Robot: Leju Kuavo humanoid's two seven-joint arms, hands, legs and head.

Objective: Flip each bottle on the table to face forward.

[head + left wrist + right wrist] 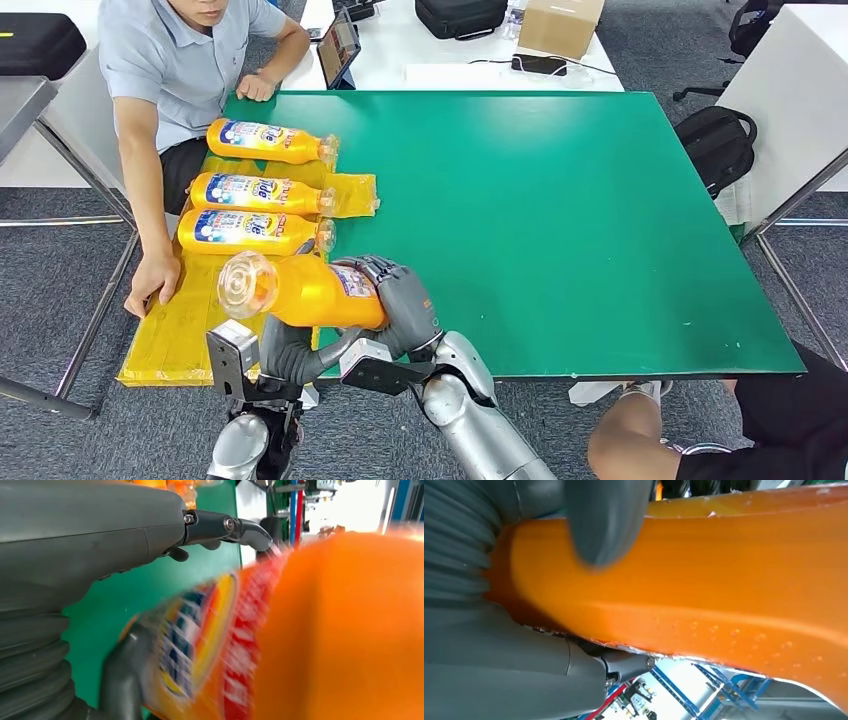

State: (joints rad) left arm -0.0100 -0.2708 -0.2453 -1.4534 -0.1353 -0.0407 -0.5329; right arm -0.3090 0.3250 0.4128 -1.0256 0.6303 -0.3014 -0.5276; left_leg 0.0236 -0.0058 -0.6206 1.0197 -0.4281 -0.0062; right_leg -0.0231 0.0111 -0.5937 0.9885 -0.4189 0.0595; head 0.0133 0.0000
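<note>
Head view, lower centre: right hand (pixel 400 300) grips the orange bottle (pixel 300 290); left hand (pixel 290 355) cups it from beneath. Left wrist view shows its blurred label (pixel 200 640).

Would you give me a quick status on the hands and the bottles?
Both hands, left hand and right hand, hold one orange bottle, lifted off the table. Three bottles lie labels-up on the yellow mat. Person's hand rests on the mat edge.

Bottle labels (pixel 245 188): print reads Tide.
</note>
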